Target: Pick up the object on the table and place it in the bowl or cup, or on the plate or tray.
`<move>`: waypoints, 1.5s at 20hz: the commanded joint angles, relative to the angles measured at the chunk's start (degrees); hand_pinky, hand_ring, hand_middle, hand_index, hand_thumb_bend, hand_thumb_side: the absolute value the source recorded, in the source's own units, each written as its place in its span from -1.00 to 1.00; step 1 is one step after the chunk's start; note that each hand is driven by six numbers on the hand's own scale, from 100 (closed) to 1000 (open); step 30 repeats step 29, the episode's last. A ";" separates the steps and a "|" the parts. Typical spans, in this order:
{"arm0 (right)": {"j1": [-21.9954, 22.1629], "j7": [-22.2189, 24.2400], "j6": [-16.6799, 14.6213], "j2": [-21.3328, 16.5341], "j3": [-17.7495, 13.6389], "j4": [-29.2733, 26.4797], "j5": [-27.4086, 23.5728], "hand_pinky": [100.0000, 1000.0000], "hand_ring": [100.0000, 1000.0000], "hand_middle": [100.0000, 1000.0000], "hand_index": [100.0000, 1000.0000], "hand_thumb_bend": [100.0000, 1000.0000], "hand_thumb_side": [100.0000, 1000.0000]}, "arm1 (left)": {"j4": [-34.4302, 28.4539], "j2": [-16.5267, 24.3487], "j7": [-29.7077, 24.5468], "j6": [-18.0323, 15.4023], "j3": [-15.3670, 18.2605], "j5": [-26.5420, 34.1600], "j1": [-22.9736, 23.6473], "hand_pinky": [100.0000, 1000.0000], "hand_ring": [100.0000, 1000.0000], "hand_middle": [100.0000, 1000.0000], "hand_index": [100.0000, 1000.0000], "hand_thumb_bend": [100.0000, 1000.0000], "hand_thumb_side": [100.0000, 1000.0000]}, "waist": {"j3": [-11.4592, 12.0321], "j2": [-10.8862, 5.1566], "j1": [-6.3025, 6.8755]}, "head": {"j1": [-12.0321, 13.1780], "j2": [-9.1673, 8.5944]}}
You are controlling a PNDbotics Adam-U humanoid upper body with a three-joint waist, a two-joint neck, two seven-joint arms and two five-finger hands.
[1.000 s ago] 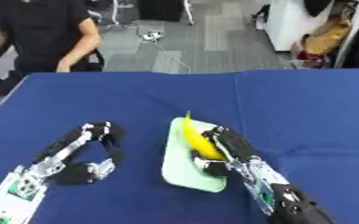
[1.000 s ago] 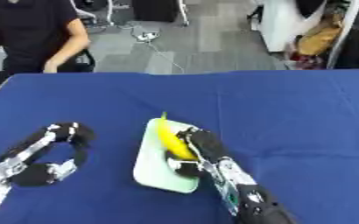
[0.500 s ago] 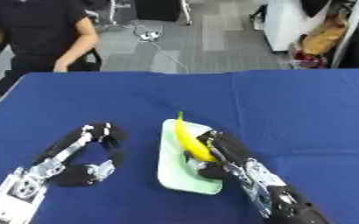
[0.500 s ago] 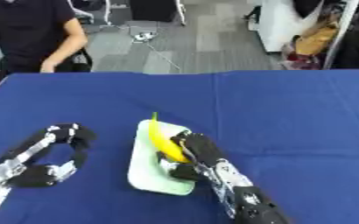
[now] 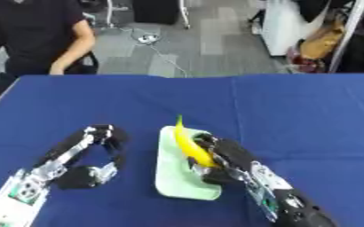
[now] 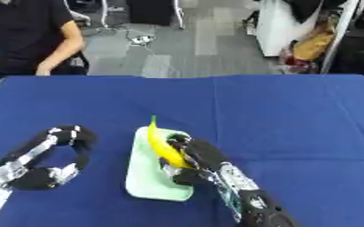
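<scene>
A yellow banana (image 5: 188,144) lies lengthwise over a pale green rectangular tray (image 5: 176,173) on the blue table. My right hand (image 5: 225,158) comes in from the lower right, its fingers and thumb curled round the banana's near half, over the tray. Whether the banana rests on the tray I cannot tell. My left hand (image 5: 92,155) is raised above the table left of the tray, fingers curled and holding nothing.
The blue table (image 5: 294,115) stretches wide to the right and behind the tray. A person in a dark shirt (image 5: 37,35) sits beyond the far left edge. Floor and furniture lie behind.
The whole view has shifted slightly. My right hand still holds the banana over the tray; the left hand has stayed in place.
</scene>
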 commanded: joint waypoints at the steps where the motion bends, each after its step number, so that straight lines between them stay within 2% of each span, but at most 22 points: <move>1: -1.26 1.21 -0.84 -1.10 0.38 -1.28 -1.12 0.39 0.69 0.91 0.93 -0.64 1.00 | -0.62 1.63 -0.10 -0.14 0.47 0.41 -0.36 -0.01 0.20 0.36 0.47 -1.00 0.25 | -0.23 -1.13 0.02 | 0.67 -0.57; 3: -1.37 1.85 -1.30 -1.40 0.50 -1.62 -1.69 0.49 0.75 0.98 0.99 -0.58 1.00 | -0.58 1.68 -0.09 -0.15 0.48 0.45 -0.30 -0.01 0.20 0.36 0.47 -1.00 0.25 | -0.44 -1.26 -0.08 | 0.84 -0.62; 8: -1.39 2.74 -1.58 -2.00 0.45 -2.33 -2.62 0.55 0.82 1.00 1.00 -0.50 1.00 | -0.57 1.83 -0.06 -0.13 0.55 0.48 -0.25 -0.01 0.20 0.36 0.47 -1.00 0.25 | -0.98 -1.48 -0.26 | 1.09 -0.77; 22: -0.90 2.59 -0.61 -4.12 -0.05 -4.66 -6.60 0.54 0.80 1.00 1.00 -0.54 1.00 | -0.72 2.14 0.65 0.15 0.95 0.25 -0.14 -0.01 0.20 0.35 0.47 -1.00 0.25 | -2.38 -1.90 -0.12 | 1.36 -0.98; 30: -0.17 3.17 -0.22 -7.69 -0.05 -9.74 -12.26 0.42 0.72 1.00 1.00 -0.62 1.00 | -0.64 2.38 1.07 0.36 1.31 -0.02 0.49 -0.01 0.20 0.35 0.47 -1.00 0.26 | -3.88 -2.09 -0.09 | 1.88 -1.23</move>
